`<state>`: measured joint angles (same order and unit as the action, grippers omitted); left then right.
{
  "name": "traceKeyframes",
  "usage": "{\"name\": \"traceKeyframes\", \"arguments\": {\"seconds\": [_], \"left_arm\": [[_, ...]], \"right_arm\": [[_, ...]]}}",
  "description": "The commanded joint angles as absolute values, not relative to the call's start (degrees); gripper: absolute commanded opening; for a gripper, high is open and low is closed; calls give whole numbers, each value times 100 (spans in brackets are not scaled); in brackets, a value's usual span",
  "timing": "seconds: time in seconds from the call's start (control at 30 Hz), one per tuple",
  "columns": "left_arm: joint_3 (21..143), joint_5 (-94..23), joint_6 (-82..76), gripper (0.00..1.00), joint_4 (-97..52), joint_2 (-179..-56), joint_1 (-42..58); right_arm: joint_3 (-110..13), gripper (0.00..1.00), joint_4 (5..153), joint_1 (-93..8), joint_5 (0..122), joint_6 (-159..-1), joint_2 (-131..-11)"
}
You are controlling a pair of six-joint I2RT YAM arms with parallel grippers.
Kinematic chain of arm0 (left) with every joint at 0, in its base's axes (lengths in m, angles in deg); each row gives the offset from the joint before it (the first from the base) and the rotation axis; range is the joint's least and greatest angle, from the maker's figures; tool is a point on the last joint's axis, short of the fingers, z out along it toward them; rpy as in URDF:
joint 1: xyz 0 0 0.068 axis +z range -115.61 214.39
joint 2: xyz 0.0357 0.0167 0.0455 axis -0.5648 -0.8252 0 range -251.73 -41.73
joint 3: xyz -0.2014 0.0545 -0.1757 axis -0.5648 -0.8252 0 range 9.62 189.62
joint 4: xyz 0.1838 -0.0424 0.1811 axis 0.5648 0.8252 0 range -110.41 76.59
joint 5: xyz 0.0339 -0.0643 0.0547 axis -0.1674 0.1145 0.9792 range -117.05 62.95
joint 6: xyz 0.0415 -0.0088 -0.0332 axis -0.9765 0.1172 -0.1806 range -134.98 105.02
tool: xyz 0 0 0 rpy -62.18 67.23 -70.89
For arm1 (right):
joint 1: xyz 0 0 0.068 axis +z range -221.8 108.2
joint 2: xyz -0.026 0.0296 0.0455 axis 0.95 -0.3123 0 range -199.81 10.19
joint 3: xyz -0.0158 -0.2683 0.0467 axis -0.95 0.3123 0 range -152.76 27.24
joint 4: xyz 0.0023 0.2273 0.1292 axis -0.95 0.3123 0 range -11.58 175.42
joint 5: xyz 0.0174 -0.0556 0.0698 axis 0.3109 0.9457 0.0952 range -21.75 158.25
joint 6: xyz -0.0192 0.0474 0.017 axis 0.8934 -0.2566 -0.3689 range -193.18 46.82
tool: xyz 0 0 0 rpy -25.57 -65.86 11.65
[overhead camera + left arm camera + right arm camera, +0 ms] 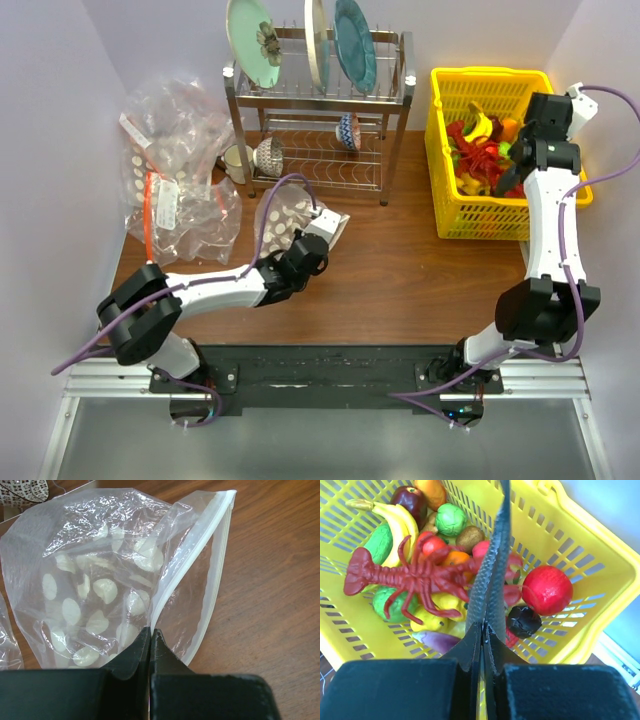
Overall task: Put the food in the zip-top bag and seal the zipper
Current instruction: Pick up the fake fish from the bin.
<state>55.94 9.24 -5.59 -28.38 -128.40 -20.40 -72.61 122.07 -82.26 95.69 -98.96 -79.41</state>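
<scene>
**Bag pinched at its mouth, right gripper over the basket**

The left gripper [150, 635] pinches the bag [95, 595] at its mouth edge. Its fingers are pressed together on the plastic just beside the white zipper [187, 560]. The bag is over the table [280, 605], in front of the dish rack [320, 150], and its mouth gapes.

The right gripper [483, 629] hangs over the yellow basket [600, 565], clamped on a thin grey scaly toy [492, 565] seen edge-on. I cannot tell what this toy is. The food [547, 590] lies in the basket, with a red lobster [405, 577] on top.
</scene>
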Motion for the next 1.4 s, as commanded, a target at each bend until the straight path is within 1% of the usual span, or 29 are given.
{"name": "traceKeyframes", "arguments": {"seconds": [0.0,0.13,0.27,0.43,0.63,0.83,0.87,0.9,0.93,0.97,1.03,1.07,1.23,1.37], "left_arm": [[6015,978,-549,0,-2745,-12927,-2037],[6296,925,-497,0,-2437,-13085,-2037],[6604,995,-391,0,-2121,-13208,-2037],[6788,969,-268,0,-1778,-13191,-2046],[7113,907,-189,0,-1435,-13217,-2028],[7509,863,-118,0,-1066,-13217,-2037],[7553,855,-101,0,-996,-13200,-2028],[7597,846,-75,0,-952,-13191,-2028],[7685,820,-48,0,-917,-13165,-2028],[7712,793,-39,0,-899,-13147,-2028],[7782,680,-39,0,-907,-13068,-2028],[7808,661,-39,0,-890,-13068,-2028],[8159,573,-22,0,-714,-13120,-2028],[8520,459,-22,0,-513,-13261,-2019]], "right_arm": [[-7138,0,11815,-8209,9044,-9709,-7717],[-6760,0,11288,-8200,8083,-9568,-7392],[-6733,0,11085,-8174,7748,-9568,-7164],[-7084,0,11155,-8033,7441,-9427,-7119],[-7032,0,10998,-7559,6694,-9479,-6813],[-6418,0,10322,-7321,4885,-10005,-6408],[-6147,0,10163,-7312,4648,-10111,-6338],[-5962,0,9953,-7312,4106,-10234,-6259],[-5768,0,9507,-7312,3883,-10488,-6188],[-5401,0,9311,-7303,3689,-10612,-6048],[-5047,0,8820,-7303,3250,-10980,-5942],[-4793,0,8739,-7303,3161,-11061,-5855],[-4317,0,8703,-7224,2730,-11124,-5573],[-3764,0,8615,-7040,2606,-11097,-5143]]}}
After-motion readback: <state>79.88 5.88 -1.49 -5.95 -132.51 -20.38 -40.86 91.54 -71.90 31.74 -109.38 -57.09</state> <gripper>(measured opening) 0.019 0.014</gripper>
